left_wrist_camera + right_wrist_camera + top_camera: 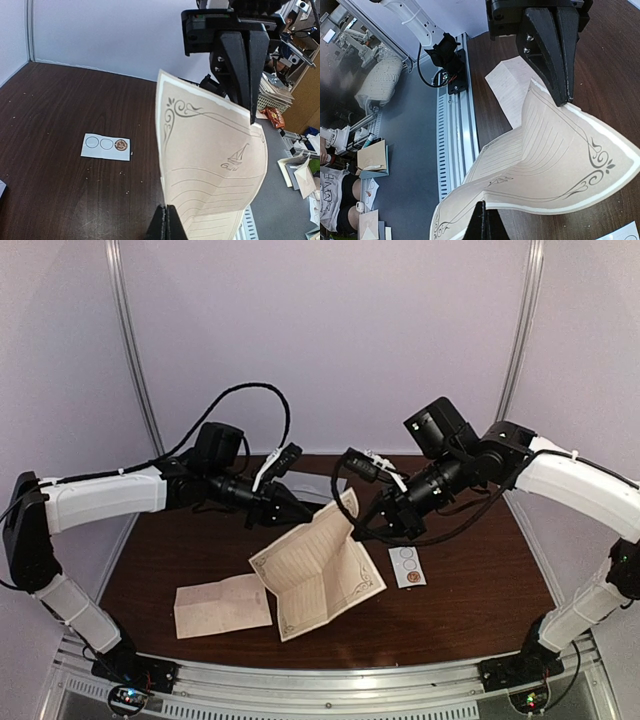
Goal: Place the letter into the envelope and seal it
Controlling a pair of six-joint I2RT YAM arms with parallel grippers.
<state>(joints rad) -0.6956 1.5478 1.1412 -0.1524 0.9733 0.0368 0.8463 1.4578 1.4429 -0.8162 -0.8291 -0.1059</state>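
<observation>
Finding: the left gripper (303, 508) and right gripper (383, 527) are each clamped on an upper edge of the letter (318, 570), which sags between them over the centre of the table (480, 590). The envelope (222, 605) lies flat near the front edge, left of centre, just beside the letter.

The top camera sits high behind the two bases and looks down and forward. It takes in the whole table (480, 590) from some way off, with the back wall filling the upper frame. The left wrist camera sits close behind the left gripper (250, 114), whose fingertips show at the bottom centre, and faces across the tabletop toward the right arm's side. The right wrist camera, just as near the right gripper (565, 99), faces the other way, toward the front rail (452, 130) at centre left. All three catch the letter (318, 570). The sticker strip (407, 566) shows from top and left wrist, the envelope (222, 605) from top and right wrist.
</observation>
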